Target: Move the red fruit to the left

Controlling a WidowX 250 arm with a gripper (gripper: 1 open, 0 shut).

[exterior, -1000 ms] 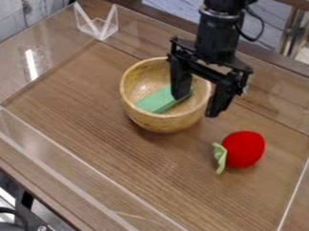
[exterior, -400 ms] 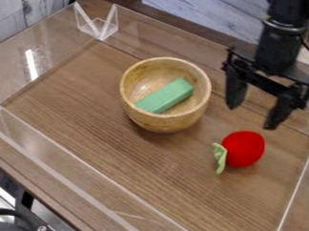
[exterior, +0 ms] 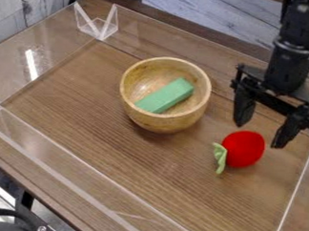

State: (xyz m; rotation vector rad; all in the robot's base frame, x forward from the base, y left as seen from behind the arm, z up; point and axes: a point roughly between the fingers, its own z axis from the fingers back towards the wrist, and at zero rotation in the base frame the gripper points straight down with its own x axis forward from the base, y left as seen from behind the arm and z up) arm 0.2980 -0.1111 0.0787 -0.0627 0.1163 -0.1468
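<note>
The red fruit lies on the wooden table at the right, round and bright red, with green leaves pointing left toward the bowl. My black gripper points straight down just above and behind it, slightly to the right. Its two fingers stand wide apart with nothing between them. The gripper hovers apart from the fruit, not touching it.
A wooden bowl holding a green block sits at the table's middle. Clear plastic walls ring the table, with the right wall close to the fruit. A clear folded stand is at the back left.
The gripper has travelled from over the bowl to the right, and now hangs slightly lower beside the red fruit. It stayed open. Fruit, bowl and block have not moved.
</note>
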